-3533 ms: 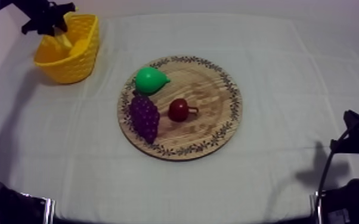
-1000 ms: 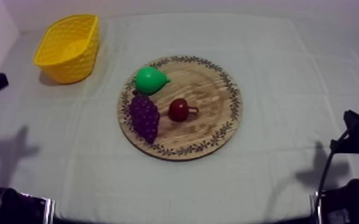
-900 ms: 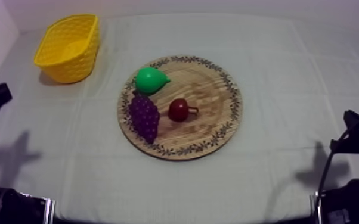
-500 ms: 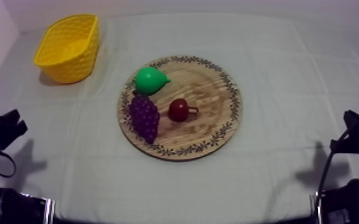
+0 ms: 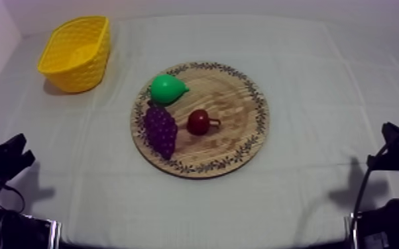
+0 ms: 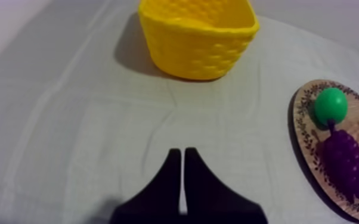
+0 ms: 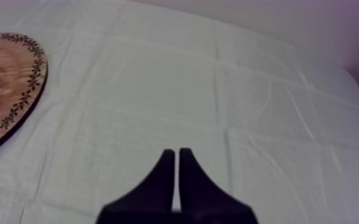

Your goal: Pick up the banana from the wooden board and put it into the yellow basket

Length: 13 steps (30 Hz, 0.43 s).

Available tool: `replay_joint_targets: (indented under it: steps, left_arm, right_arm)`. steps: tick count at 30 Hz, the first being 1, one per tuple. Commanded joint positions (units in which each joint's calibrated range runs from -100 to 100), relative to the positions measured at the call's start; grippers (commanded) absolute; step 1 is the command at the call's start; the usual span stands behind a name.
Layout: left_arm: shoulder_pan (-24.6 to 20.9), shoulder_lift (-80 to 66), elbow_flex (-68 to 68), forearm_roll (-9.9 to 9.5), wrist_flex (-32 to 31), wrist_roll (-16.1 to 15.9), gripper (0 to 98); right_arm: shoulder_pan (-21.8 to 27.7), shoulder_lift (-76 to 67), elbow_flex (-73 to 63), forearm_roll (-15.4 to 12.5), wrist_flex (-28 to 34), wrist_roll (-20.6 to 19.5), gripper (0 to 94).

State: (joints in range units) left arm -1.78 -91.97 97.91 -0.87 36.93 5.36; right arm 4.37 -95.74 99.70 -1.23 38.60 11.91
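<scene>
The yellow basket [image 5: 76, 51] stands at the table's far left; its inside is yellow all over and I cannot tell a banana apart from it. On the round wooden board [image 5: 238, 99] in the middle lie a green pear [image 5: 168, 89], purple grapes [image 5: 160, 129] and a small red fruit [image 5: 198, 122]. My left gripper [image 6: 183, 152] is shut on nothing, low over the cloth well short of the basket [image 6: 200, 42], with the board [image 6: 304, 128] off to its side. In the top view it [image 5: 13, 153] sits low at the left edge. My right gripper [image 7: 176, 153] is shut and holds nothing.
Bare cloth lies between the basket and the board and all along the front. The right arm [image 5: 398, 155] rests at the right edge, far from the board [image 7: 9, 83]. The table's left edge runs close to the basket.
My left arm has left the basket, come back along the left side and now sits low at the lower left. The fruit, board, basket and right arm have not moved.
</scene>
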Motion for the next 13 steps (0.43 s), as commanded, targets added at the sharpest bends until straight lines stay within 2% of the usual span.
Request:
replay_joint_targets:
  steps: [1, 13]
  left_arm:
    - [0.2, -1.8, -0.2, -0.17, 1.3, 0.1, 0.1]
    - [1.2, -7.6, -0.5, -0.42, 3.1, 1.5, 0.1]
  right_arm:
    - [0.0, 0.0, 0.0, 0.0, 0.0, 0.0, 0.4]
    - [0.0, 0.0, 0.0, 0.0, 0.0, 0.0, 0.4]
